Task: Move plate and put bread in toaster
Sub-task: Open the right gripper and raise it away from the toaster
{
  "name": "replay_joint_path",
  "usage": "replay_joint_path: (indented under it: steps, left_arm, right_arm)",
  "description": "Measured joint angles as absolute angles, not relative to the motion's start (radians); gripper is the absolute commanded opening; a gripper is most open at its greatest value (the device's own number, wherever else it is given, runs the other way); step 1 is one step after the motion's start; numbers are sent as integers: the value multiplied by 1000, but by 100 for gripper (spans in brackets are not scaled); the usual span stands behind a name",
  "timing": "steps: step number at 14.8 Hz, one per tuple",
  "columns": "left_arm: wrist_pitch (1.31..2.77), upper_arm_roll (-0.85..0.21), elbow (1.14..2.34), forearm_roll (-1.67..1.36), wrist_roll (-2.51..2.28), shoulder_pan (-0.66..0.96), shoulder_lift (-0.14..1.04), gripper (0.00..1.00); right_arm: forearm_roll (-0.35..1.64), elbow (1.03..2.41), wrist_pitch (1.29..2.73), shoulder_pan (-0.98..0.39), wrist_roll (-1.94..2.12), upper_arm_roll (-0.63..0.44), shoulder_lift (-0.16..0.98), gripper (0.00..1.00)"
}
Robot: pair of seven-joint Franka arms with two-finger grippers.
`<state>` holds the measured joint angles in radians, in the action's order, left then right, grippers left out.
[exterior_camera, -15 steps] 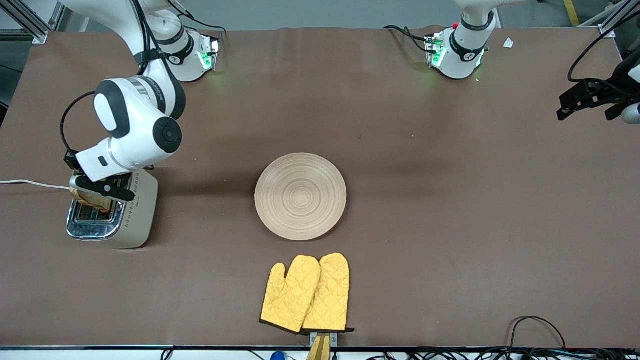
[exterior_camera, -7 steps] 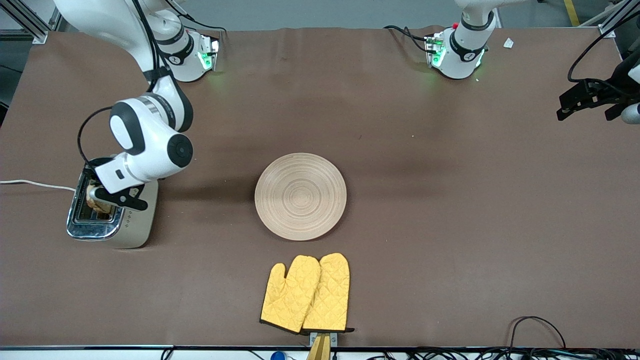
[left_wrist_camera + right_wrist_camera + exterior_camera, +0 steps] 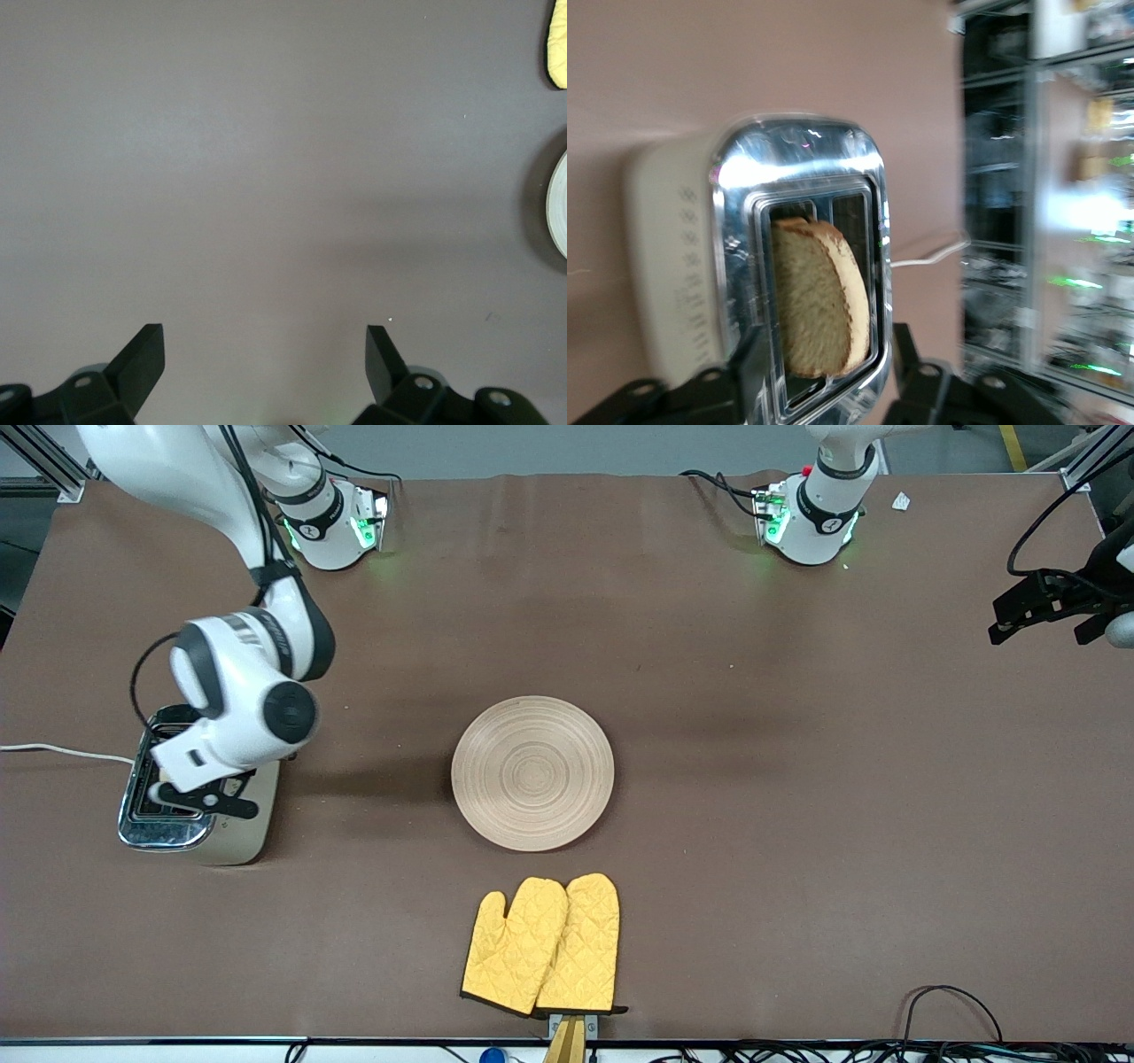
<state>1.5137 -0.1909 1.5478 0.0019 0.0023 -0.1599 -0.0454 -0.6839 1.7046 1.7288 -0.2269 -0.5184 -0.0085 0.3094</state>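
Right gripper [image 3: 199, 802] is hovering directly over the chrome top of the cream-beige two-slot toaster [image 3: 235, 824], which is standing toward the right arm's end of the brown table [image 3: 797, 824]. Half a second ago the gripper was sitting slightly higher with the slice visible beneath it. Now the wrist is hanging lower and closer over the slots, and the front view is no longer showing the slice at all.

In the right wrist view the gripper [image 3: 831, 367] is holding its fingers [image 3: 755, 367] spread. They are flanking the rounded slice of white bread [image 3: 819, 310], with a gap showing along one crust edge. The bread is standing upright in one slot of the toaster [image 3: 664, 266], its upper part still rising above the chrome rim. The white cord [image 3: 53, 750] is trailing off the toaster toward the table edge.

Left gripper [image 3: 1036, 624] is waiting above the left arm's end of the table, its fingers [image 3: 142, 354] held wide apart with nothing between them, and it is barely shifting from before.

The round light beige wooden plate [image 3: 532, 772] is lying in the middle of the table, unmoved. The pair of yellow quilted oven mitts [image 3: 542, 943] is lying nearer to the front camera than the plate, also unchanged.
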Motion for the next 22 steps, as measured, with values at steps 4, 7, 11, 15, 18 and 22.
replay_joint_path:
  steps: [4, 7, 11, 15, 18, 22]
  left_arm:
    - [1514, -190, 1548, 2, 2, -162, -45, 100]
    - [1516, -190, 1548, 2, 2, -162, -45, 100]
    - [1513, -190, 1548, 2, 2, -162, -45, 100]
    - [1513, -191, 1548, 2, 2, -161, -45, 100]
    - [1522, -191, 1548, 1, 2, -161, -45, 100]
    - [1566, -191, 1548, -16, 2, -162, -43, 100]
  right_arm:
    - [-296, 1458, 1580, -207, -371, -7, 191, 100]
    - [-174, 1418, 1537, -207, -372, -3, 162, 100]
    - [-158, 1408, 1487, -207, -381, 2, 154, 100]
    - [-154, 1398, 1488, -207, -399, 3, 134, 100]
    - [-154, 1335, 1503, -202, -401, -1, 133, 100]
    - [-148, 1310, 1583, -198, -401, -4, 139, 100]
